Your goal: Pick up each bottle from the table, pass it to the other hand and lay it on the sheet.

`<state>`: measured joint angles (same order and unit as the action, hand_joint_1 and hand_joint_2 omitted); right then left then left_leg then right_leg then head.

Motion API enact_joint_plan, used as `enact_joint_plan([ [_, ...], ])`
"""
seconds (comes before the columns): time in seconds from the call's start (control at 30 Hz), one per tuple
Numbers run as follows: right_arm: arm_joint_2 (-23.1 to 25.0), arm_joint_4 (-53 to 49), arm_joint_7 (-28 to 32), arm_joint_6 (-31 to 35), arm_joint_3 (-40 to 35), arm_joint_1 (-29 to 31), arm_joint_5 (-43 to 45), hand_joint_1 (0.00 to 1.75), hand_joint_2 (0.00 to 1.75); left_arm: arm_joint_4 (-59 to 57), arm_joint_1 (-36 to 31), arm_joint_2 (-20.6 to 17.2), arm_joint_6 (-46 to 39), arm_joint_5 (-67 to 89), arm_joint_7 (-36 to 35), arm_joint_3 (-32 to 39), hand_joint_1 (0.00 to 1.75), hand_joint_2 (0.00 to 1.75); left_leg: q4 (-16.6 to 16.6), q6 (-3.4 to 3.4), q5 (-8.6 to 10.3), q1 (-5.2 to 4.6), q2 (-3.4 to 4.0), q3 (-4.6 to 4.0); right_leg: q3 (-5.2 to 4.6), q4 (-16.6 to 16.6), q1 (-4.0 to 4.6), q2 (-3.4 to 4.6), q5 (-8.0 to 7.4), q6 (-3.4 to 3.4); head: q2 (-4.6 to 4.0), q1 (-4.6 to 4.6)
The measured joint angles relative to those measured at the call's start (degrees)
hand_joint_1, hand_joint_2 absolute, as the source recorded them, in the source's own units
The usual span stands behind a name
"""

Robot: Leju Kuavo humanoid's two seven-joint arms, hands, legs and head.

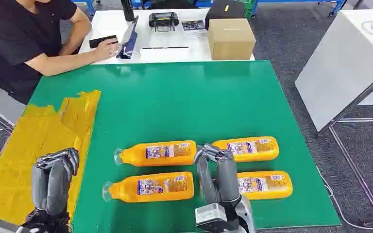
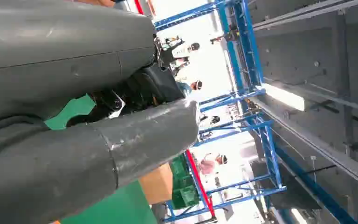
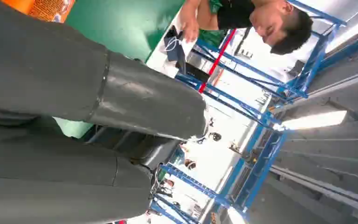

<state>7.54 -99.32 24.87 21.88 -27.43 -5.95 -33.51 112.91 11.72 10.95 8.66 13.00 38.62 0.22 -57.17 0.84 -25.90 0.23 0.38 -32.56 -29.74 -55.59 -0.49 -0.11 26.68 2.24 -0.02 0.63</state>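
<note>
Four orange bottles lie on their sides on the green desk [image 1: 184, 97], in the lower middle of the head view, in two rows of two. The upper left bottle [image 1: 158, 153] and the lower left bottle [image 1: 150, 188] point their clear caps toward the left of the frame. The upper right bottle [image 1: 247, 148] lies just right of the first, and the lower right bottle [image 1: 264, 185] sits below it, partly hidden.

The right hand [image 1: 217, 172] rises from the bottom edge in the middle of the group, its fingers curled at the top and holding nothing; it stands between the left and right bottles, in front of the near end of the lower right one. Whether it touches any bottle I cannot tell.

The left hand [image 1: 54, 177] stands at the lower left of the frame, above the yellow sheet [image 1: 34, 136], fingers curled in, with nothing in it. The sheet covers the left part of the desk and carries no bottle.

In the upper left a person [image 1: 24, 34] sits at a white table [image 1: 170, 41], which bears a cardboard box [image 1: 230, 39].
</note>
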Motion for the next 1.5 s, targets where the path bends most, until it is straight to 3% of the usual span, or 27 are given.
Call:
enact_joint_plan([
  [0.07,-3.2,-1.3,4.2,-6.5,1.8,0.5,7.0,0.00,0.00,0.4,1.7,0.1,-1.2,-4.6,-1.4,0.0,0.00,0.00,0.0,0.00,0.00,-0.07,0.01,0.02,-0.04,0.0,-0.08,0.02,0.00,0.00,0.00,0.09],
  [0.17,-6.3,-4.2,7.4,-19.6,9.8,0.9,26.1,0.00,0.00,0.8,4.8,0.1,-1.4,-7.7,-3.5,0.2,0.00,0.00,0.0,0.02,0.00,-0.09,-0.15,-0.05,-0.04,0.0,-0.13,-0.09,0.00,0.03,0.00,-0.15],
  [0.27,-6.0,-5.7,7.8,-25.5,16.6,1.0,25.5,0.00,0.00,1.0,5.8,0.0,-1.3,-8.6,-4.4,0.4,0.00,0.00,0.0,0.03,0.00,-0.17,-0.19,-0.04,0.02,0.0,-0.16,-0.08,-0.02,0.04,0.00,-0.18],
  [0.57,-6.3,-5.4,1.5,-24.2,19.1,4.1,22.5,0.00,0.00,1.7,6.1,-0.9,0.2,-11.6,-9.0,2.5,0.00,0.00,0.0,0.01,0.02,-0.09,-0.16,0.00,0.05,0.0,-0.04,-0.06,-0.02,0.03,0.00,-0.11],
  [0.77,-6.2,-1.0,-7.2,-22.2,15.2,16.1,23.2,0.00,0.00,1.7,3.3,-4.0,2.2,-16.9,-12.7,9.0,0.00,0.00,0.0,-0.03,0.11,-0.08,-0.01,0.10,0.08,-0.1,-0.04,-0.02,-0.03,0.02,0.00,-0.11],
  [0.8,-6.2,-0.2,-8.1,-21.9,14.3,17.9,23.4,0.00,1.75,1.7,2.9,-4.5,2.6,-17.2,-13.1,10.1,0.00,0.00,0.0,-0.04,0.14,-0.07,-0.04,0.10,0.08,-0.1,-0.04,-0.03,-0.03,0.02,0.00,-0.09],
  [1.03,-6.2,3.8,-10.1,-21.3,9.9,24.8,23.6,0.00,1.75,0.7,-0.3,-6.1,3.9,-17.6,-14.3,14.1,0.00,0.00,0.0,-0.05,0.15,-0.06,-0.06,0.04,0.07,-0.1,-0.09,-0.04,-0.03,0.03,0.00,-0.11],
  [1.5,-6.6,5.6,-10.2,-20.9,8.5,26.1,24.2,0.00,1.75,-0.3,-1.8,-6.8,5.2,-17.6,-14.4,15.3,0.00,0.00,0.0,-0.05,0.14,-0.06,-0.10,0.02,0.03,-0.1,-0.09,-0.05,-0.03,0.03,0.00,-0.11],
])
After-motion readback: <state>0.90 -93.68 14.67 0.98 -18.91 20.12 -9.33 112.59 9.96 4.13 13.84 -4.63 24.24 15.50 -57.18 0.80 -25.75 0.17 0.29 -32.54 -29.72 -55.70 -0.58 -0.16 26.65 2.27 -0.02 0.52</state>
